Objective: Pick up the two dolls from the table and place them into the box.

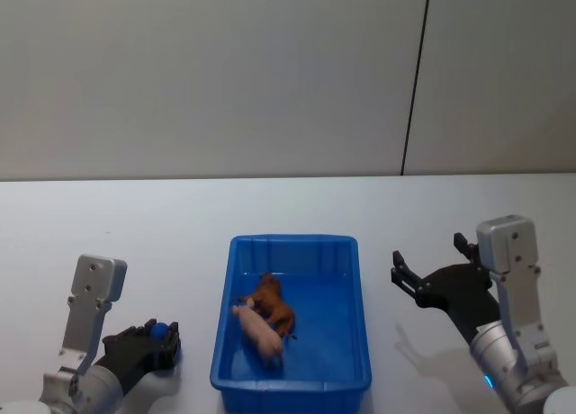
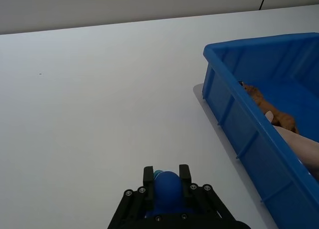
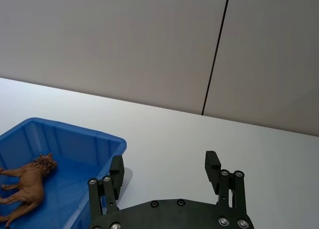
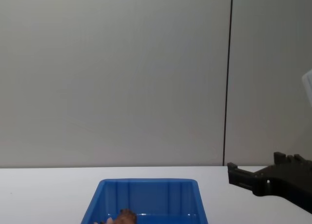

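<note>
From the head, the pink doll (image 1: 259, 331) and brown doll (image 1: 274, 308) are lying in the box (image 1: 290, 245), between the clenched left gripper (image 1: 158, 337) and the spread-fingered right gripper (image 1: 430, 263). The wrist views are agreeing; the task looks unfinished.

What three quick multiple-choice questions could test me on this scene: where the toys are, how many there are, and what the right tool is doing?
1. Where are the dolls?
A) on the table
B) in the blue box
C) in a tool

2. How many dolls?
A) one
B) two
C) four

3. The right tool is:
A) open, empty
B) shut on the pig
C) inside the box

Answers:
1 B: the pink pig and brown animal lie in the blue box.
2 B: just those two.
3 A: the right tool hangs spread beside the box.
</note>
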